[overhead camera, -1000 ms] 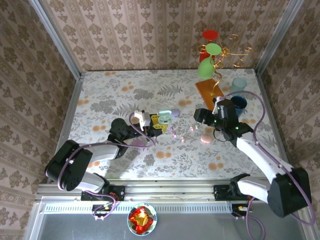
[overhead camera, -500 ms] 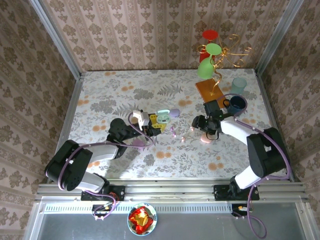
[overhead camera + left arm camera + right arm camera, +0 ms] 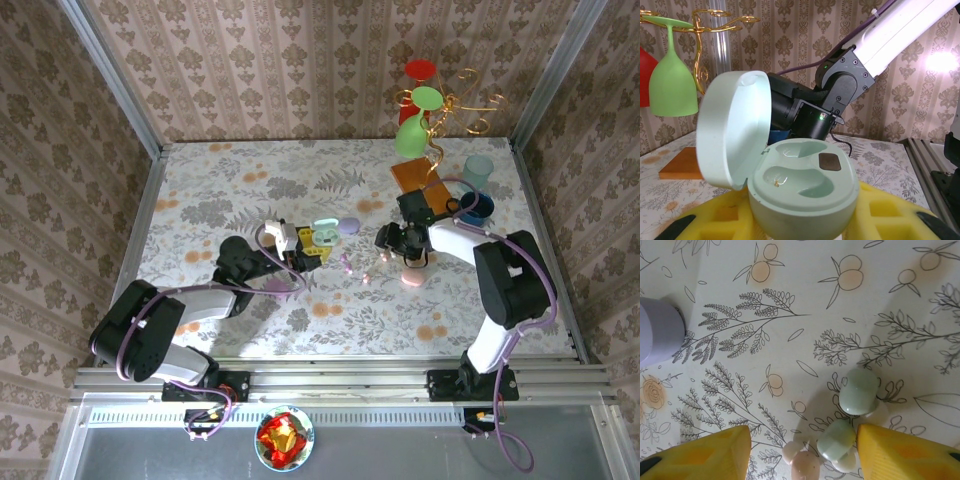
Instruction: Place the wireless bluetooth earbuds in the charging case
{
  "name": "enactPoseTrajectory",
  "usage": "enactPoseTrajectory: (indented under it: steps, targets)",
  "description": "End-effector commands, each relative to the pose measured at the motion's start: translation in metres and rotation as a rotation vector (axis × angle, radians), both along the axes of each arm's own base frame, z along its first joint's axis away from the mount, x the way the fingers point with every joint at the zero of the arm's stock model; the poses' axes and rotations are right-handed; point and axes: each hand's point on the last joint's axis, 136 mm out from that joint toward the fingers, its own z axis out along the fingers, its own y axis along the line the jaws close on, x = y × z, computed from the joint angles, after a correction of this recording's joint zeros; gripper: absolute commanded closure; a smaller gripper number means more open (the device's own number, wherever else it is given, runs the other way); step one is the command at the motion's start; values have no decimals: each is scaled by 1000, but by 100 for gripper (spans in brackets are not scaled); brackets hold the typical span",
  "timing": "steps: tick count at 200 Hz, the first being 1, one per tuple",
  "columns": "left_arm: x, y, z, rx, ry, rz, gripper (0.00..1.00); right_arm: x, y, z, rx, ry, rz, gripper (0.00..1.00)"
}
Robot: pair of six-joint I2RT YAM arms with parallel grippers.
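My left gripper (image 3: 316, 246) is shut on an open mint charging case (image 3: 805, 192). The case's lid (image 3: 732, 132) is tipped up to the left and both wells are empty. Its yellow pads (image 3: 900, 212) hug the case. My right gripper (image 3: 805, 455) stands open just above the table. Between its yellow fingertips (image 3: 702, 455) lie two mint earbuds (image 3: 859, 391) (image 3: 836, 440) and a pink earbud (image 3: 806, 466). The lower mint bud lies close against the right fingertip. In the top view the right gripper (image 3: 392, 243) hovers right of the mint case (image 3: 325, 232).
A lilac case (image 3: 348, 226) sits beside the mint one, and a pink case (image 3: 411, 278) lies near the right gripper. Small buds (image 3: 346, 263) lie between the arms. At the back right stand an orange board (image 3: 418, 178), a blue cup (image 3: 478, 208) and a gold glass rack (image 3: 435, 100).
My right arm has swung its gripper left and toward the earbuds, folding in close to the table. The left arm and the mint case have stayed put.
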Motion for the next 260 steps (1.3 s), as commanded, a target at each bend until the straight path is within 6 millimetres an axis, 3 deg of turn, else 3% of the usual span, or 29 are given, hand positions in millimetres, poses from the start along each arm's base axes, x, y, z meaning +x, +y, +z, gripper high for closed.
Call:
enactPoseTrajectory:
  steps: [1,88,140,179,260]
  targets:
    - [-3,4,10,-24,-25,6,68,2,7,0,9,13,45,41]
    - [-4,5,12,-31,-25,10,68,2,2,10,-77,0,122,45]
    - [-5,7,12,-31,-26,12,68,-19,-28,30,-507,6,283,43]
    - [-7,8,12,-31,-26,15,68,-20,-43,37,-744,28,354,48]
    - [-7,9,11,-31,-30,24,68,-7,-17,25,-818,85,480,60]
